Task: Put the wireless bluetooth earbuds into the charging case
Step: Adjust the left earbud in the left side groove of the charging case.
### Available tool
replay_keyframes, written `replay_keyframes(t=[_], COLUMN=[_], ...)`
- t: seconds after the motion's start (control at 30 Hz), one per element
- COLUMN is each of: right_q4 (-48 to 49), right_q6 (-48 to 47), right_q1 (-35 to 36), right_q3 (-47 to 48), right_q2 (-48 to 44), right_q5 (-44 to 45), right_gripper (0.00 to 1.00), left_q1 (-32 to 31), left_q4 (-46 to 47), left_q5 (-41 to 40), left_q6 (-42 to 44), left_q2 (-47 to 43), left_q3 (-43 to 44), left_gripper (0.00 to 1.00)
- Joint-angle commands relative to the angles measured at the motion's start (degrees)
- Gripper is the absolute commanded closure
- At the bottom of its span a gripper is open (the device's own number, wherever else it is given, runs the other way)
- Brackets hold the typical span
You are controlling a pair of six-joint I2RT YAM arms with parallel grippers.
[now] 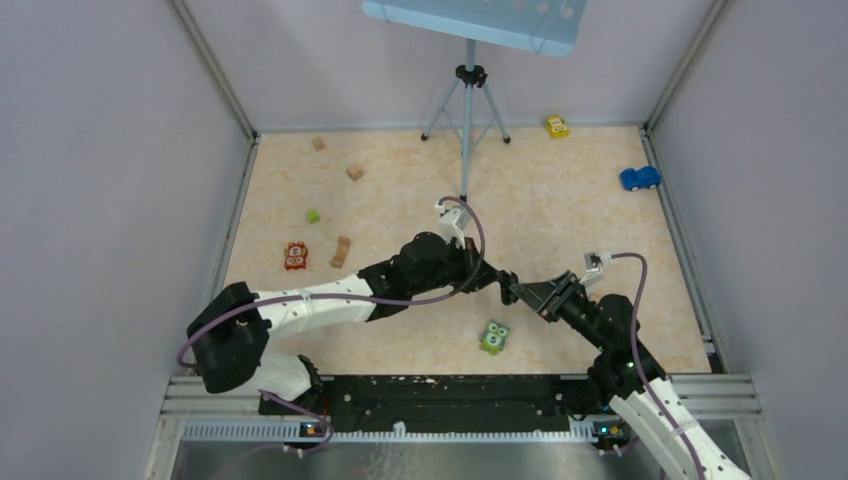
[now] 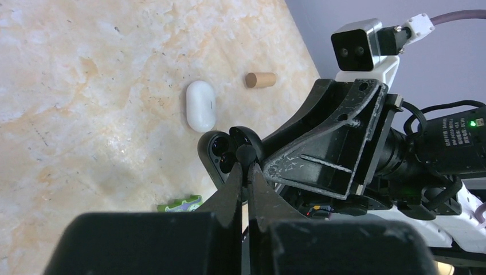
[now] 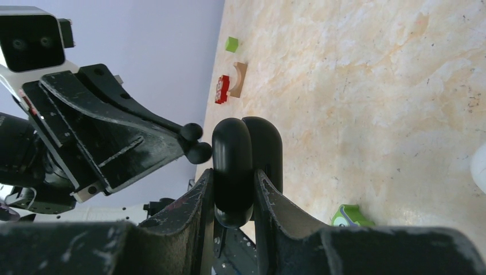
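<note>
As right jaws clamp the case [image 3: 246, 166], left jaws pinch an earbud [image 2: 246, 153].

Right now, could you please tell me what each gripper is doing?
Left gripper: closed on a black earbud.
Right gripper: closed on the black case.

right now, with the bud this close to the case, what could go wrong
1. The left claw pinches the black earbud only at its very tips. A nudge against the rim of the black case could flick it out onto the table.
2. The right claw seems to hold that case off the table, with nothing under it. Pushing the bud in may twist it in the grip.
</note>
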Motion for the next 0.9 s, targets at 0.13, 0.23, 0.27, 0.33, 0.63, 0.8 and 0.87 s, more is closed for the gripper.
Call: replay_keyframes(t=[0.13, 0.23, 0.27, 0.33, 0.63, 0.8, 0.87], right_q4=[2.8, 3.1, 3.1, 3.2, 3.0, 3.0, 3.1], right_q6=[0.3, 0.4, 0.4, 0.4, 0.4, 0.4, 0.5], right_q1=[-0.2, -0.2, -0.2, -0.2, -0.2, -0.2, -0.2], right_q3=[2.6, 2.4, 2.4, 2.4, 2.6, 2.5, 2.5], right_q2=[-0.4, -0.4, -0.5, -0.4, -0.5, -0.5, -0.5], right_q5=[-0.4, -0.3, -0.3, -0.3, -0.5, -0.5, -0.5], right_gripper=[0.95, 0.95, 0.95, 0.95, 0.95, 0.95, 0.95], left_q1=[-0.9, -1.0, -1.0, -1.0, -1.4, -1.5, -1.5], left_q4=[4.2, 4.2, 4.2, 4.2, 4.4, 4.1, 4.1], left_q5=[-2.3, -3.1, -3.3, -3.4, -3.0, -3.1, -2.8], left_q6=[-1.3, -1.3, -1.2, -1.0, -1.0, -1.1, -1.1], left_q2=[2.0, 2.1, 2.1, 2.5, 3.7, 4.2, 4.5], left_q3=[0.2, 0.2, 0.1, 0.2, 0.6, 0.7, 0.7], left_gripper=[1.00, 1.00, 1.00, 1.00, 1.00, 1.00, 1.00])
